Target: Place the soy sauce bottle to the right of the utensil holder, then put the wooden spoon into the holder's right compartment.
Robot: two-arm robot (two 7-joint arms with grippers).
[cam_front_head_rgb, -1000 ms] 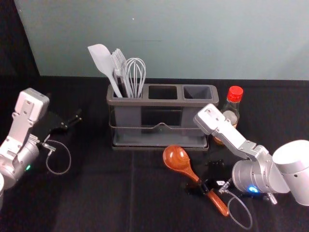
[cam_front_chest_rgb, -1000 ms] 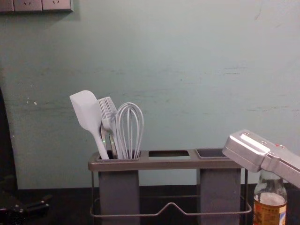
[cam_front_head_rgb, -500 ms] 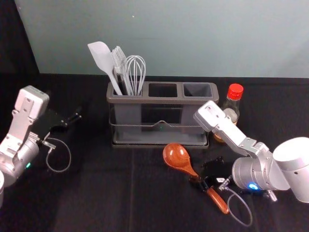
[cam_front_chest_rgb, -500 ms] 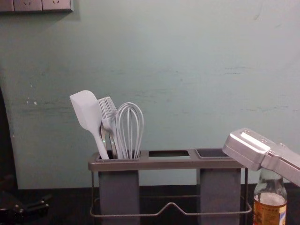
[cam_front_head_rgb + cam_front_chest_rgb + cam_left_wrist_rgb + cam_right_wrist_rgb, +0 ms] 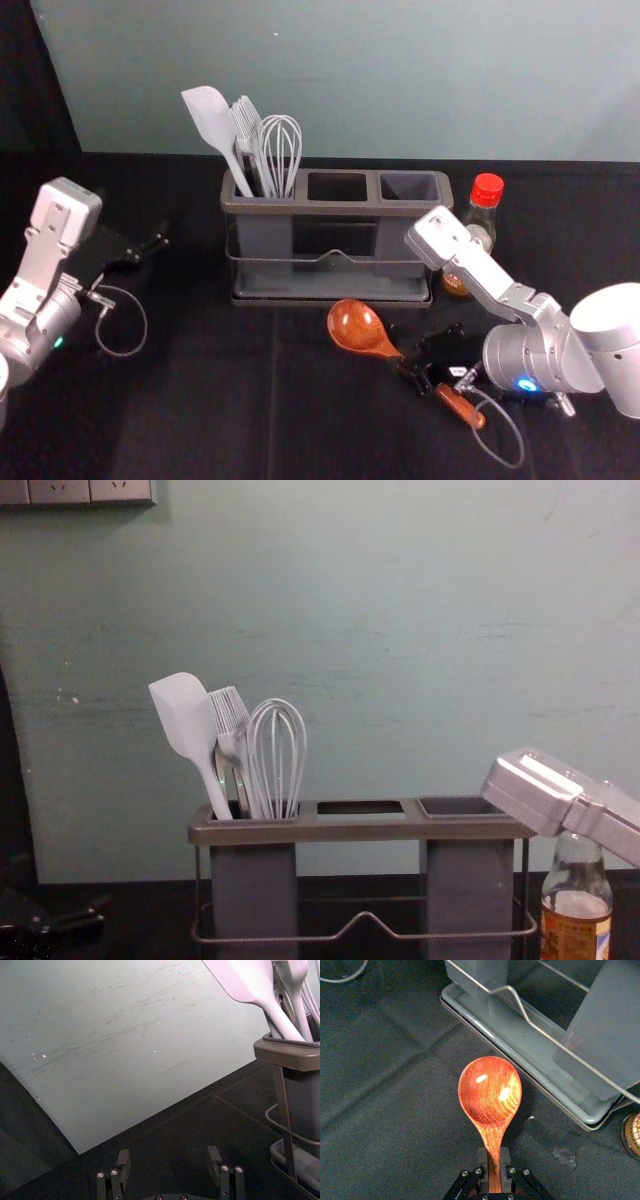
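Three compartments are framed by the utensil holder (image 5: 336,210) on the dark-covered counter (image 5: 210,400). In the left one, a pale spatula (image 5: 212,125), a whisk (image 5: 281,155) and, between them, what appears to be a brush (image 5: 246,130) are held upright at a slant, with slim metal pieces partly hidden behind; the middle and right openings are left uncovered at the top. Amber liquid is contained in the soy sauce bottle (image 5: 576,920), which is stood upright just beside the holder's right end. Its cap is masked by the right arm (image 5: 545,792) in the chest view, and its base is cut off by the edge of the right wrist view. The wooden spoon (image 5: 357,327) is set in front of the holder, its handle clamped between the fingers of the right hand (image 5: 414,375); part of the handle is covered there in the head view. The left hand (image 5: 160,242) is parked to the left of the holder, its fingers spread well apart. In the left wrist view, the tops of the utensils and much of the holder are cut off.
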